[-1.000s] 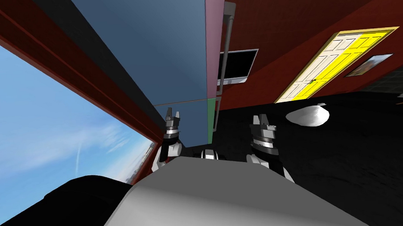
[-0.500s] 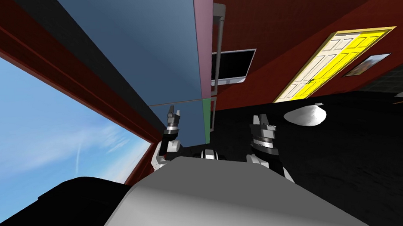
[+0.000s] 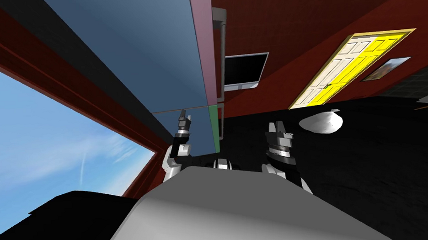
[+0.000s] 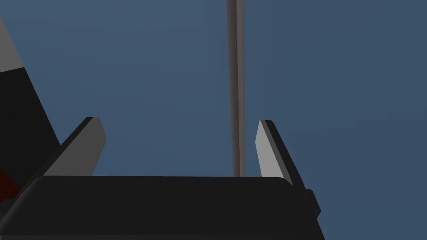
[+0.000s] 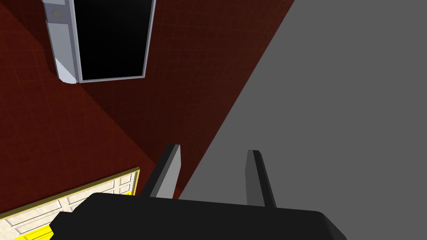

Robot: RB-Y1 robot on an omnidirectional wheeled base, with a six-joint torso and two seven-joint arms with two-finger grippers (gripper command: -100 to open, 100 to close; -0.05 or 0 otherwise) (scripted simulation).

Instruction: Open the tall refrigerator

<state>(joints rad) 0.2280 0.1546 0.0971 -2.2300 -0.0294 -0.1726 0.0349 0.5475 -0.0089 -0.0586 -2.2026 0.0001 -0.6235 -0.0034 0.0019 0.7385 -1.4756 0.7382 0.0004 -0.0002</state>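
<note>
The tall refrigerator's broad blue panel [image 3: 159, 59] rises ahead of me in the head view, with a pink edge [image 3: 203, 43] above and a green edge [image 3: 214, 125] below. A grey bar handle [image 3: 223, 51] runs beside that edge. A thin grey seam [image 4: 236, 83] splits the panel into upper and lower parts. My left gripper [image 3: 184, 119] is up close against the blue panel just below the seam. Its fingers [image 4: 179, 125] stand open and hold nothing. My right gripper [image 3: 278, 124] hangs apart from the refrigerator, off to its right. Its fingers [image 5: 214, 150] are parted around nothing.
A large window [image 3: 35, 135] in a dark red frame lies to the left. A black wall screen [image 3: 242, 71], a yellow and white door [image 3: 343, 73] and a small picture [image 3: 386, 68] hang on the red wall. A white rounded object [image 3: 321, 122] lies on the black floor.
The blue panel, with its pink edge and handle, has slid left in the head view more than the wall behind it. My left gripper stays against it. The right arm has not moved.
</note>
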